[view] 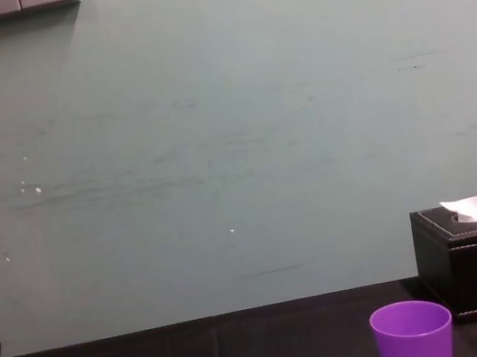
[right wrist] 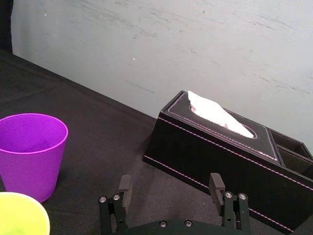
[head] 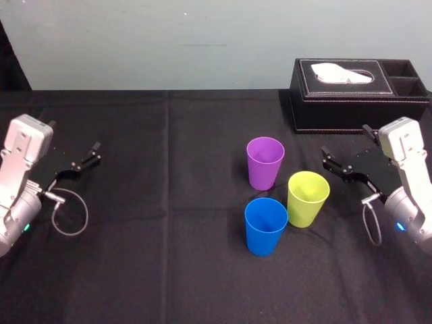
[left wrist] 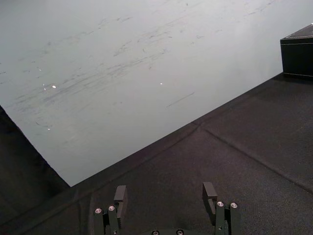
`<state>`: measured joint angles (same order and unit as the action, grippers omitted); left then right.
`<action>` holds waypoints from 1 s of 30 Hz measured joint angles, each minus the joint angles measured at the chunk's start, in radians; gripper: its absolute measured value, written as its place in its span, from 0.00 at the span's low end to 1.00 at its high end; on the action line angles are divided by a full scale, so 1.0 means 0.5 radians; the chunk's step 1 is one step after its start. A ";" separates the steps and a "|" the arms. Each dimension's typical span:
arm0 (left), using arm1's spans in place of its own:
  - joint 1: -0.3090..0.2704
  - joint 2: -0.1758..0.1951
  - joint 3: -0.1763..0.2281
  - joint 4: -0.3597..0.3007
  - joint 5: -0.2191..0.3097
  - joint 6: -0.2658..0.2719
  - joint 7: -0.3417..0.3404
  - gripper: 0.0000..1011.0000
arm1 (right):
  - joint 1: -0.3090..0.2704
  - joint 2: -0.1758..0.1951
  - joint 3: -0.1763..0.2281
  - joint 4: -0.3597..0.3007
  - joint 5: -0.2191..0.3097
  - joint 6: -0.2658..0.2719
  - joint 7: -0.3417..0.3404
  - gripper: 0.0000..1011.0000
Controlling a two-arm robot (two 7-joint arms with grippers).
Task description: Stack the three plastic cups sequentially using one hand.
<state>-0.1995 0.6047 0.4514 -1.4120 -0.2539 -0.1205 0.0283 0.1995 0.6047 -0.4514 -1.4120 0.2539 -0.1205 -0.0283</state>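
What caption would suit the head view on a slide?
Purple cup, yellow-green cup and blue cup stand unstacked between the open left claw and open right claw; black tissue box behind.

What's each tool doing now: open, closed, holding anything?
Left tool: open, empty, out at the left.
Right tool: open, empty, near the yellow-green cup.

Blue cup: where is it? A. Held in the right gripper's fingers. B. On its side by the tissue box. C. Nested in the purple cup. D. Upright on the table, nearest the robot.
D: the blue cup stands upright in front of the purple cup and yellow-green cup; the left gripper and right gripper sit open at the sides.
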 joint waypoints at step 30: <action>0.000 0.000 0.000 0.000 0.000 0.000 0.000 1.00 | -0.166 0.005 0.198 -0.274 0.191 0.151 0.057 0.99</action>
<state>-0.1995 0.6047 0.4513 -1.4120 -0.2539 -0.1206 0.0283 0.1164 0.6074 -0.3526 -1.5491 0.3496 -0.0451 0.0004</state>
